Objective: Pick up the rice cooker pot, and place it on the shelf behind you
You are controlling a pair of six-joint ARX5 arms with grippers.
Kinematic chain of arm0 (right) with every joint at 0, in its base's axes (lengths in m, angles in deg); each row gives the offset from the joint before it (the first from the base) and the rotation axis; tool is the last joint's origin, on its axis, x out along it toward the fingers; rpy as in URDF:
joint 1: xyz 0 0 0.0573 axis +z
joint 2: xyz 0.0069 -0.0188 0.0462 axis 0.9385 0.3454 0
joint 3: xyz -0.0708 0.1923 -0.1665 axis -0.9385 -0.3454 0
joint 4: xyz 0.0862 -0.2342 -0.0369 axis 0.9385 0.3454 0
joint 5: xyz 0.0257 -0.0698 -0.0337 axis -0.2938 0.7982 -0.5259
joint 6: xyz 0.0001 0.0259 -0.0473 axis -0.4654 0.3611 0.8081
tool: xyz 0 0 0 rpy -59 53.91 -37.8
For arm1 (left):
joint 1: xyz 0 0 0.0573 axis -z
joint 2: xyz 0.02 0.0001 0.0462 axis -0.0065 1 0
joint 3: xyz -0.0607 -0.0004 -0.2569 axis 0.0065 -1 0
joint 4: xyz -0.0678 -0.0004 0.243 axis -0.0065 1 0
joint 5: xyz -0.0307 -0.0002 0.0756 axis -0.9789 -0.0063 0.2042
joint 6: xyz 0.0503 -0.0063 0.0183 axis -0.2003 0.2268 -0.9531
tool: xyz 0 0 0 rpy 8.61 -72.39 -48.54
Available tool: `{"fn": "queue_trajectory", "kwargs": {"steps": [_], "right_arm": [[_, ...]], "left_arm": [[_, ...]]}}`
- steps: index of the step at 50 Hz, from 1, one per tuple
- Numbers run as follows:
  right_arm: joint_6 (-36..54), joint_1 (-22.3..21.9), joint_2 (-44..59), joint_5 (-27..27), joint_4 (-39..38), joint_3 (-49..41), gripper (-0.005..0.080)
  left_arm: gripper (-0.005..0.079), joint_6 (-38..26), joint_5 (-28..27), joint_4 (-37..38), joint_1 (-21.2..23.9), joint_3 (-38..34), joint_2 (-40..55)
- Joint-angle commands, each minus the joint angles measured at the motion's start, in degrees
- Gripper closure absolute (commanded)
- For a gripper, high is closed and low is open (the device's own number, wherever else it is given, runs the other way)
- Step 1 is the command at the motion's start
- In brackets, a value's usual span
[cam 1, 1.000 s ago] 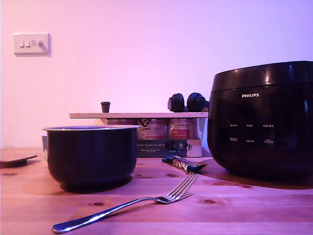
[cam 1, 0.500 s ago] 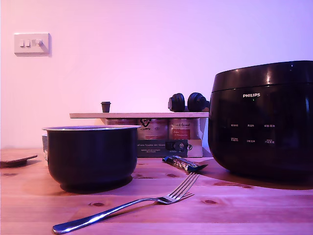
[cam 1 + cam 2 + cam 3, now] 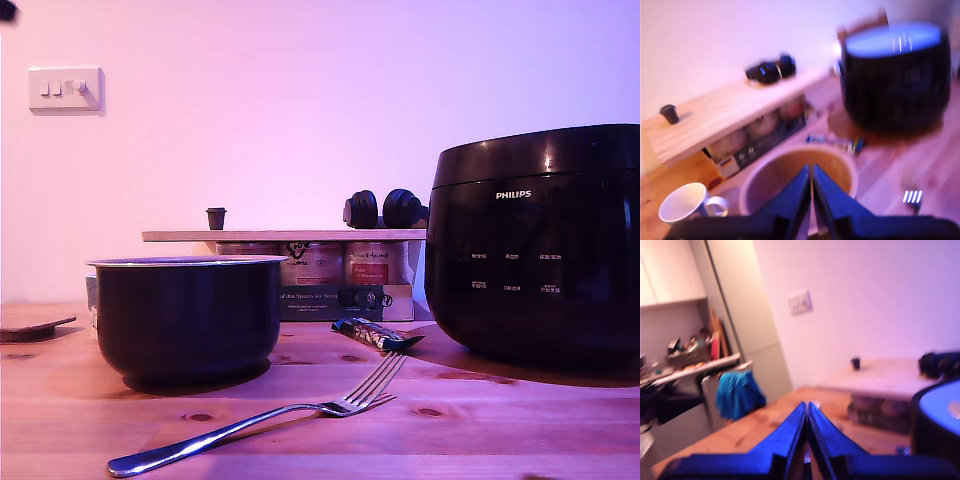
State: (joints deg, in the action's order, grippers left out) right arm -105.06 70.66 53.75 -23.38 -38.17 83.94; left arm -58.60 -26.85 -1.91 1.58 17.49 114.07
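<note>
While the rice cooker pot (image 3: 186, 318) sits upright on the worktop (image 3: 480, 430), nothing grips it. My first end effector (image 3: 811, 172) hangs up and to the left of the pot, fingers pressed together, empty. My second end effector (image 3: 806, 410) is likewise pinched closed with nothing between its fingers, pointing across the worktop toward the wall; that view is blurred.

Around the pot:
- 1 fork (image 3: 265, 415) lies in front of the pot, tines toward the cooker.
- 1 glossy black cooker body (image 3: 535, 250), marked "PHILIPS", stands well apart from the pot toward the exterior view's right.
- 1 dark snack wrapper (image 3: 375, 335) lies between pot and cooker.
- 1 white mug (image 3: 687, 202) stands just beside the pot.

Behind the pot, the shelf (image 3: 285, 236) rests on jars (image 3: 340, 262) and a box (image 3: 345, 300); box lettering too small to read. On the shelf: 1 small dark cup (image 3: 216, 218), 1 pair of black headphones (image 3: 383, 209). 1 wall switch plate (image 3: 65, 89) above the pot.
</note>
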Motion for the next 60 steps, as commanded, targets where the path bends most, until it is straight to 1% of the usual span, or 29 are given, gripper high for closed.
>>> {"fn": "queue_trajectory", "kwargs": {"steps": [1,7,12,17,20,25,30,36,42,49,60], "right_arm": [[0.7,0.3,1.7,-0.3,0.8,0.7,0.0765],[1.8,0.3,4.2,-0.5,2.0,1.1,0.0765],[3.1,0.3,6.1,-0.5,2.3,1.1,0.0765],[4.8,0.3,7.8,-0.5,3.1,1.1,0.0765],[4.8,0.3,8.9,-0.5,3.6,1.1,0.0765],[4.9,0.3,10.3,-0.5,4.9,1.1,0.0765],[6.4,0.3,11.4,-0.4,6.3,1.1,0.0765],[7.4,0.3,12.2,-0.4,7.8,1.1,0.0765],[7.8,0.3,12.2,-0.2,9.1,1.1,0.0765],[7.8,0.3,12.2,-0.2,9.9,1.1,0.0765],[7.8,0.3,12.2,-0.2,12.4,1.1,0.0765]], "left_arm": [[0.0702,-6.4,0.0,1.2,1.2,1.3,3.7],[0.0604,-11.8,1.5,4.1,3.7,4.5,9.9],[0.0495,-15.5,3.3,5.8,6.3,7.0,14.7],[0.0399,-20.4,8.0,7.0,9.2,9.7,19.0],[0.0366,-22.6,11.2,7.7,11.1,11.5,21.7],[0.0360,-24.8,15.6,8.8,14.1,14.3,26.4],[0.0360,-26.2,17.6,10.8,17.0,16.7,31.3],[0.0358,-29.5,20.2,13.9,19.5,18.6,36.8],[0.0348,-32.5,22.7,16.7,21.2,19.8,41.5],[0.0342,-34.4,26.8,17.0,22.8,20.8,46.1],[0.0342,-34.8,28.6,17.0,24.0,22.7,52.5]]}}
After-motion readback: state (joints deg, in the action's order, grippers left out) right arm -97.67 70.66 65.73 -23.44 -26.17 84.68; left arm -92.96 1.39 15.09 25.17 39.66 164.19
